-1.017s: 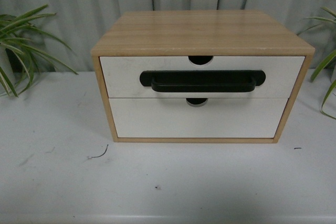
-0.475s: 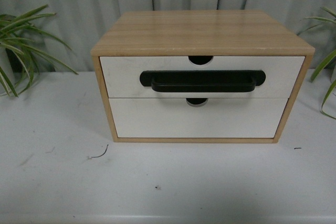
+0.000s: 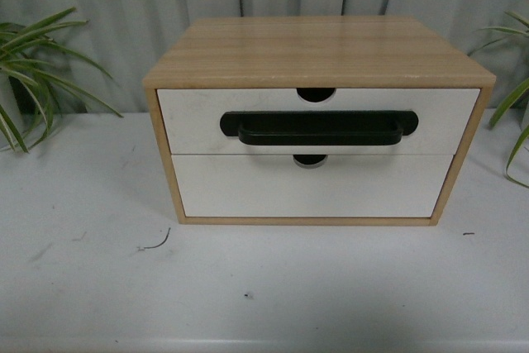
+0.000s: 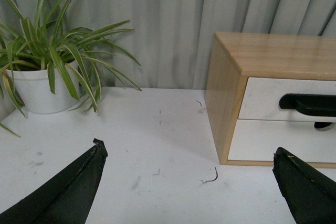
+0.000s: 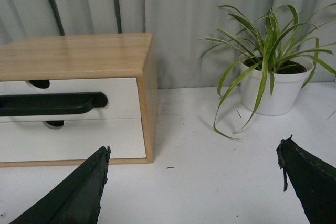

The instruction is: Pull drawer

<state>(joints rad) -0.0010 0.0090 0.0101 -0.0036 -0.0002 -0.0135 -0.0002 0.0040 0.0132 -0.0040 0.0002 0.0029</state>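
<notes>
A wooden cabinet [image 3: 318,47] stands on the white table. Its upper drawer [image 3: 198,117] has a white front, a long black bar handle [image 3: 318,128] on an oval plate and a half-round notch [image 3: 316,94]; it sits shut, flush with the frame. Neither arm shows in the front view. My left gripper [image 4: 191,153] is open over bare table, left of the cabinet [image 4: 226,103], with the handle [image 4: 310,104] off to one side. My right gripper [image 5: 193,153] is open over the table beside the cabinet's right side [image 5: 148,108], with the handle [image 5: 52,103] well clear of it.
A plain white lower drawer [image 3: 310,192] without a handle sits under the upper one. Potted plants in white pots [image 4: 37,90] [image 5: 273,90] flank the cabinet. A grey curtain [image 3: 124,6] hangs behind. A small dark curl of debris [image 3: 157,243] lies on the table [image 3: 99,287].
</notes>
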